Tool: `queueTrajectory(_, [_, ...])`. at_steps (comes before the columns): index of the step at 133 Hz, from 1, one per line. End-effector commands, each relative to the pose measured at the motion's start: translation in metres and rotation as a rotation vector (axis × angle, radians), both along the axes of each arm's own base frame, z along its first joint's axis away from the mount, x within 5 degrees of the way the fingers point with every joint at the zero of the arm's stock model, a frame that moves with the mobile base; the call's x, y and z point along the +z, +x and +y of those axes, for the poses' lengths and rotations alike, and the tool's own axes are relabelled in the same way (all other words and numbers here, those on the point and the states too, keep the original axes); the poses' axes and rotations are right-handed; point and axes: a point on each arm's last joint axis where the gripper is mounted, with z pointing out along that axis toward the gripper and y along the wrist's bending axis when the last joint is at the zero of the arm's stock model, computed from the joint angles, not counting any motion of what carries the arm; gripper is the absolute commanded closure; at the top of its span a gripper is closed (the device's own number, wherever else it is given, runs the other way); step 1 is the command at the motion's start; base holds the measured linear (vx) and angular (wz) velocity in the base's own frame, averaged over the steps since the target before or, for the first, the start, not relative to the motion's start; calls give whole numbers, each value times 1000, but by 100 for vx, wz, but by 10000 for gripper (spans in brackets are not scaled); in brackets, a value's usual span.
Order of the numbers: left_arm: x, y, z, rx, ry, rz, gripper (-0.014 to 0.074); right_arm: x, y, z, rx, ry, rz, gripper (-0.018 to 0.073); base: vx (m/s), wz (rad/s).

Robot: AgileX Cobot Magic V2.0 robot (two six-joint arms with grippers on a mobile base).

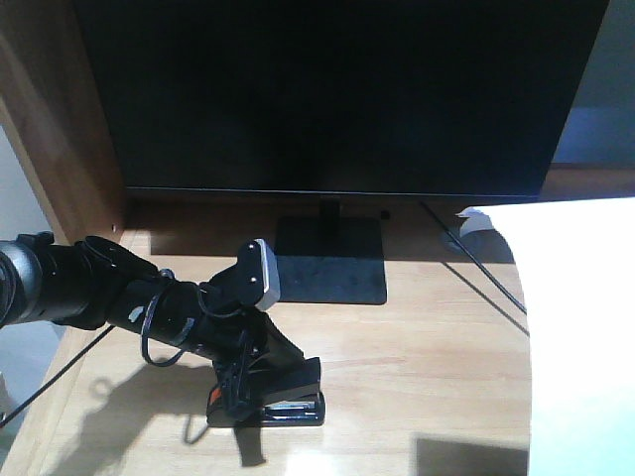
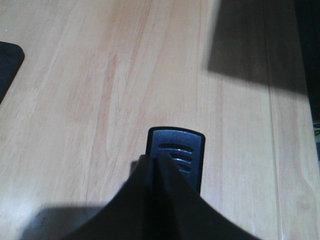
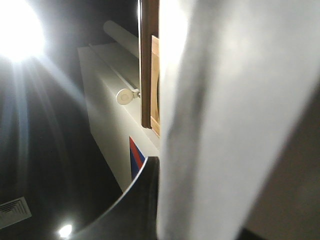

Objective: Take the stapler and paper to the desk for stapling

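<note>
A wide black monitor (image 1: 337, 89) fills the back of the light wooden table (image 1: 427, 347), with a darker brown wooden panel (image 1: 50, 119) rising at the rear left corner. The paper (image 1: 585, 337), a plain white sheet, is lifted over the table's right side and covers that edge in the front view, throwing a dark shadow on the wood below it. In the right wrist view the same sheet runs upright through the picture, and the right hand (image 3: 165, 195) is clamped on it, one dark finger (image 3: 135, 205) lying flat against its left face. The black left arm (image 1: 109, 293) reaches in from the left, low over the tabletop, with a grey camera on its wrist. The monitor's flat black stand (image 1: 332, 260) sits behind it, apart from it. A thin black cable (image 1: 486, 278) trails over the wood to the right of the stand. The stapler (image 1: 293, 397) lies on the table near the front, left of centre, with a spot of orange-red at its left end. The left hand (image 1: 248, 382) is closed around the stapler, whose ribbed black end pokes out past the fingers (image 2: 150, 200) in the left wrist view
</note>
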Motion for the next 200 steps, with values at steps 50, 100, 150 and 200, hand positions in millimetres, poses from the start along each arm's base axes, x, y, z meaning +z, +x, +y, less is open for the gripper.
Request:
queueTrajectory(50, [23, 1, -5, 6, -76, -31, 604, 8, -2, 0, -10, 2, -46, 565, 0, 0])
queueTrajectory(100, [23, 1, -5, 6, -76, -31, 604, 8, -2, 0, -10, 3, -48, 565, 0, 0])
queueTrajectory(150, [23, 1, -5, 6, -76, -31, 604, 9, -3, 0, -9, 5, -53, 565, 0, 0])
queueTrajectory(200, [23, 1, -5, 6, -76, -31, 604, 8, 2, -5, -52, 33, -4, 565, 0, 0])
